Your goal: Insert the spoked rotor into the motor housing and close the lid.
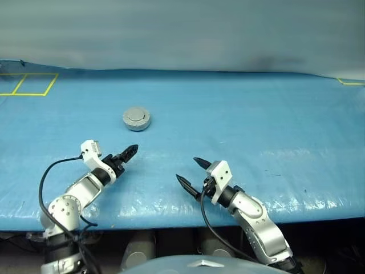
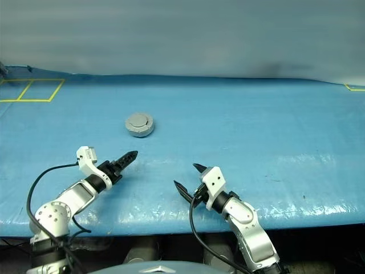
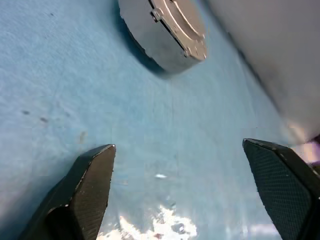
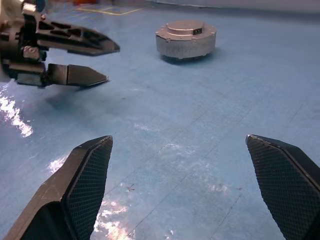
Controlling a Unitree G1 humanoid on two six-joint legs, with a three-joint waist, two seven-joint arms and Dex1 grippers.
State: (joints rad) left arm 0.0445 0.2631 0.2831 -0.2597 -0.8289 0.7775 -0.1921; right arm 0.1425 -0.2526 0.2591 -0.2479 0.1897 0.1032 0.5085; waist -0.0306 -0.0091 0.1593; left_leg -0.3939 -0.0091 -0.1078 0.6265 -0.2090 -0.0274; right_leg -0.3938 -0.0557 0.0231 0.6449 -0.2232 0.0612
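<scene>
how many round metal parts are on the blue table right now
1: the motor housing, lid shut on top, beyond the open left pincer. Anything inside it is hidden.

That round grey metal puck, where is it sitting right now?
The round grey metal puck sits lid-closed on the blue table, left of centre, just beyond the open left gripper.

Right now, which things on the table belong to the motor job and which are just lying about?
Job:
- motor housing, sitting on the table
- lid, closed on top of it
- left claw and right claw, both open, holding nothing

Lying about:
- yellow tape squares on the blue table cover
</scene>
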